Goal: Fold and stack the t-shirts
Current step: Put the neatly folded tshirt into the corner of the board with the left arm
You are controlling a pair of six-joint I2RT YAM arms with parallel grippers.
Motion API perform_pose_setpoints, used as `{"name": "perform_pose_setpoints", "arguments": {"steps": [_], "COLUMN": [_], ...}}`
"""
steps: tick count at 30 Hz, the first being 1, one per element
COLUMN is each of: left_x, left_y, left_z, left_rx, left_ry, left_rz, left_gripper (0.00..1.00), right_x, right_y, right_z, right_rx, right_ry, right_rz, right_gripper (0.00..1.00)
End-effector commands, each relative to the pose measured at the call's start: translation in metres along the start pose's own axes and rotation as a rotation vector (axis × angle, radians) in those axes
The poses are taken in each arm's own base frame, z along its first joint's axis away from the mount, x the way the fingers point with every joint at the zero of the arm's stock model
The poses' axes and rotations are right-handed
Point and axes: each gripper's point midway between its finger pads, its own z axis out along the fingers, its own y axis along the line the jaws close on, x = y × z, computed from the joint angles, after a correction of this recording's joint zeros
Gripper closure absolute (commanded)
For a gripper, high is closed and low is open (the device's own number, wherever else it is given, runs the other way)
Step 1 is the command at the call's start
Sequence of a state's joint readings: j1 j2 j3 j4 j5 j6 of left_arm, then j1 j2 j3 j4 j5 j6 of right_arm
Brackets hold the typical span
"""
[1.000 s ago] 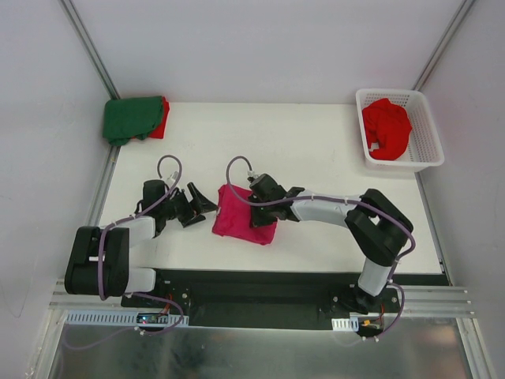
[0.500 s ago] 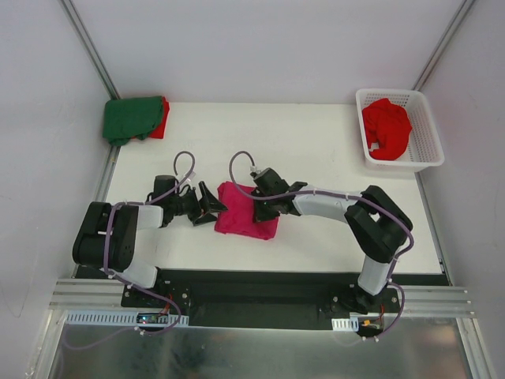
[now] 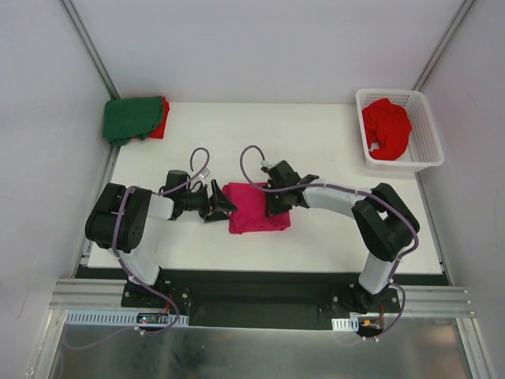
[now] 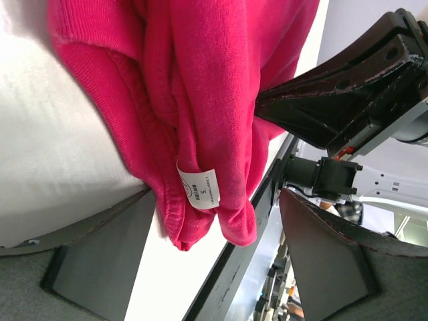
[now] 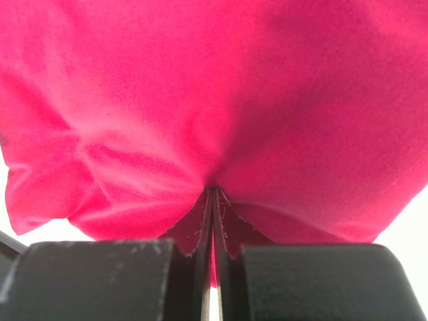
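The right gripper (image 5: 212, 194), jaws pressed together on a pinch of the magenta-pink t-shirt (image 3: 254, 215), holds the folded bundle at table centre after nudging it toward three o'clock. The left gripper (image 3: 226, 204), jaws spread, has swung in from nine o'clock and now straddles the shirt's left edge, size label (image 4: 199, 189) between its fingers. A two-handed carry to the dark green t-shirt (image 3: 130, 117) at ten o'clock looks likely next.
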State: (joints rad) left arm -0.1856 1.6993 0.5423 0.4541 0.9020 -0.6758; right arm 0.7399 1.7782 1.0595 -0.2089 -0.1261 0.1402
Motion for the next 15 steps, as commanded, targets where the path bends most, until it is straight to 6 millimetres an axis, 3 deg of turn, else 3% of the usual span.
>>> {"name": "perform_pose_setpoints", "arguments": {"steps": [1,15], "left_x": [0.033,0.053], "left_y": [0.063,0.077], "left_z": [0.005,0.012], "left_rx": [-0.227,-0.372], "left_ry": [0.035,0.048], "left_rz": [-0.086,-0.056], "left_gripper": [0.21,0.2], "right_x": [0.014,0.012], "right_y": [-0.022,-0.022], "right_z": [-0.008,-0.008], "right_rx": [0.064,0.049], "right_ry": [0.056,0.059], "right_rz": [-0.029,-0.025], "right_gripper": [0.99,0.99]}}
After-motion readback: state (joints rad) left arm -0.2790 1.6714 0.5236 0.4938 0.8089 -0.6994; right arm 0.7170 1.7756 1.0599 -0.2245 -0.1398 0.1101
